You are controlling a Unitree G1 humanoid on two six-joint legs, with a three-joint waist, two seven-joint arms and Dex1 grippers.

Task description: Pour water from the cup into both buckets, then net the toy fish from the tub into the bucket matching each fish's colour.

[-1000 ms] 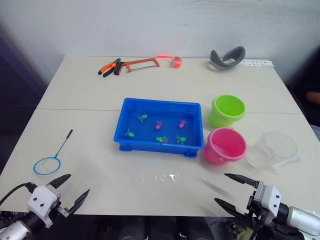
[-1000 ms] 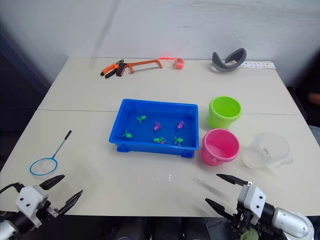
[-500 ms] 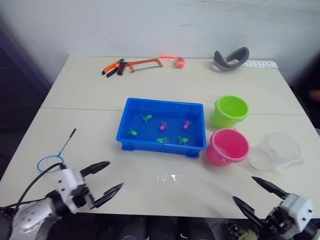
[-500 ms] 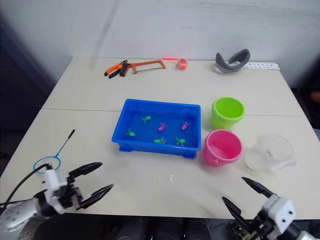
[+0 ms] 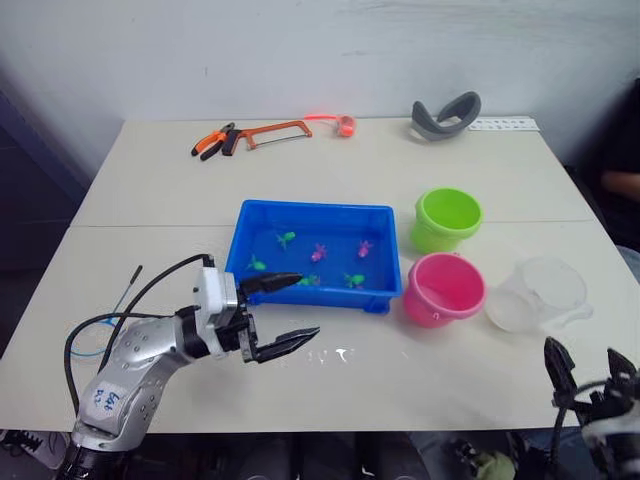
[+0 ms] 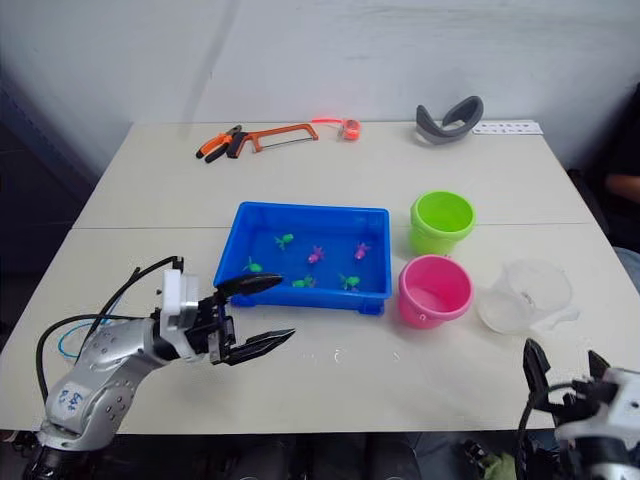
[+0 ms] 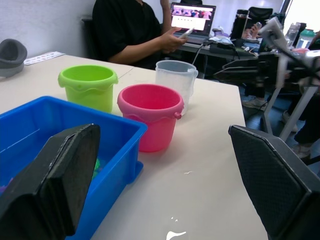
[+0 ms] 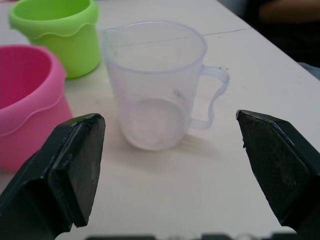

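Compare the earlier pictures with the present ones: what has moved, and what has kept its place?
The left gripper has swung from the table's near left corner forward and inward to the tub's near edge, fingers open, holding nothing. The right gripper has risen a little and shifted toward the right edge, open. The tub, both buckets, cup and net stayed put.

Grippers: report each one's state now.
Left gripper: open, holding nothing, near the tub.
Right gripper: open, holding nothing, facing the cup.
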